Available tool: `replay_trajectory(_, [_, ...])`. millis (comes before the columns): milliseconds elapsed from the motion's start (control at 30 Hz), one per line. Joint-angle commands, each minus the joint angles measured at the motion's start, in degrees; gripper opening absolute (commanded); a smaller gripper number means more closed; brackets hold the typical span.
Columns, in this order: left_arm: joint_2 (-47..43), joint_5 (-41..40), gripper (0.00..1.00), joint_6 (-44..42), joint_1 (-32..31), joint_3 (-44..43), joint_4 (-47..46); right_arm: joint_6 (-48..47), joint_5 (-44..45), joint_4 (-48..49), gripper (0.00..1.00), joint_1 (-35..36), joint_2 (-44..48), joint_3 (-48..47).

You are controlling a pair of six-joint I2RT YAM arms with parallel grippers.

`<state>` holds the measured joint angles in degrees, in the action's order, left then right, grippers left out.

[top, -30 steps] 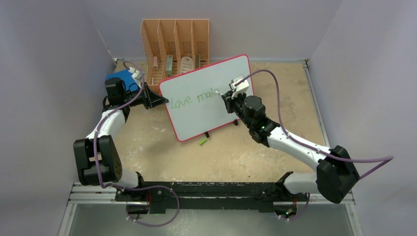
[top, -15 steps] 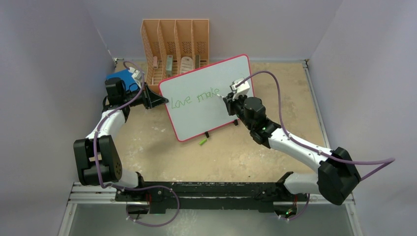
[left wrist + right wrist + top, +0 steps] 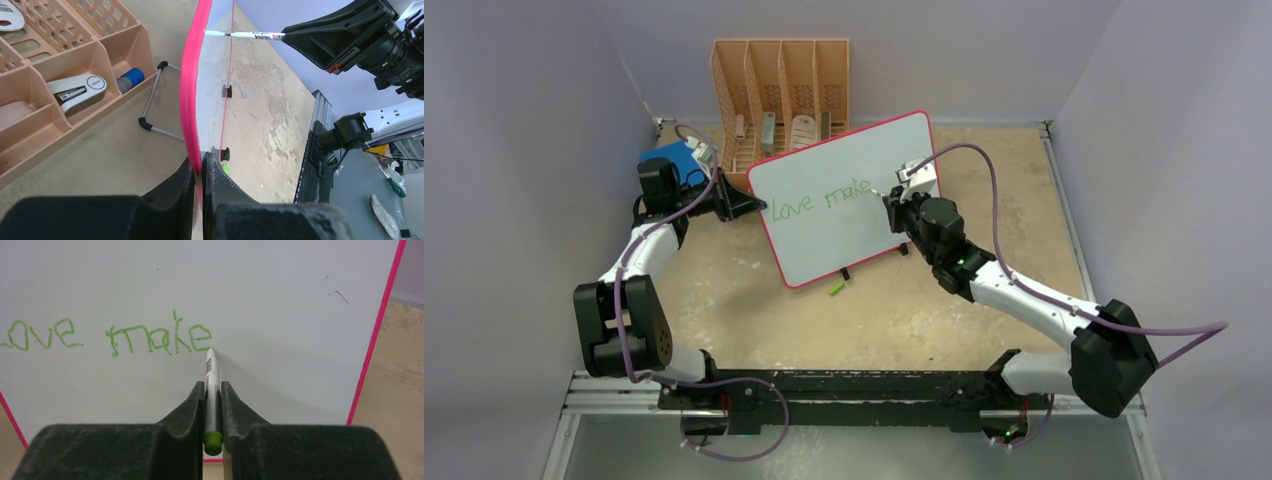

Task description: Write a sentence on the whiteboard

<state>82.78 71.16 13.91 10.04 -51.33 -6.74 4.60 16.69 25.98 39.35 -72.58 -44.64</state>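
Your right gripper (image 3: 213, 390), clamped on the green marker (image 3: 212, 371), holds its tip against the upright whiteboard (image 3: 300, 300) just past "make" in the sentence (image 3: 159, 338), bare board lying rightward; your left gripper (image 3: 199, 169) pinches the board's edge.

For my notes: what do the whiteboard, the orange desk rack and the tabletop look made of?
The whiteboard: smooth, slightly glossy coated panel, the green writing sitting cleanly on it; pink rim likely plastic. The rack: matte moulded plastic, judging by its lattice walls. The tabletop: matte, mottled tan, perhaps cork or worn fibreboard; unclear.
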Motion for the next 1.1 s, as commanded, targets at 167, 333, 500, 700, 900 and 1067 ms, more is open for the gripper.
replay_trajectory(167, [-2.0, -0.2, 0.00, -2.8, -0.3, -1.6, -2.2, 0.5, -0.9, 1.5, 0.00, -0.3, 2.8, 1.0])
replay_trajectory(333, [-2.1, -0.3, 0.00, -2.9, -0.2, -1.5, -2.2, 0.4, -1.6, 2.2, 0.00, -0.3, 6.0, 1.7])
replay_trajectory(500, [-2.1, -0.2, 0.00, -2.8, -0.3, -1.6, -2.2, 0.5, -0.5, 2.9, 0.00, -0.3, 6.3, 2.8])
replay_trajectory(700, [-2.0, -0.2, 0.00, -2.7, -0.2, -1.5, -2.3, 0.2, 1.4, 4.6, 0.00, -0.4, 6.2, 3.1])
replay_trajectory(900, [-2.0, -0.3, 0.00, -2.7, -0.2, -1.5, -2.3, 0.6, 1.9, 5.6, 0.00, -1.1, 6.6, 3.6])
replay_trajectory(1067, [-2.1, -0.2, 0.00, -2.7, -0.2, -1.5, -2.4, 1.2, 0.7, 6.1, 0.00, -2.9, 7.1, 3.5])
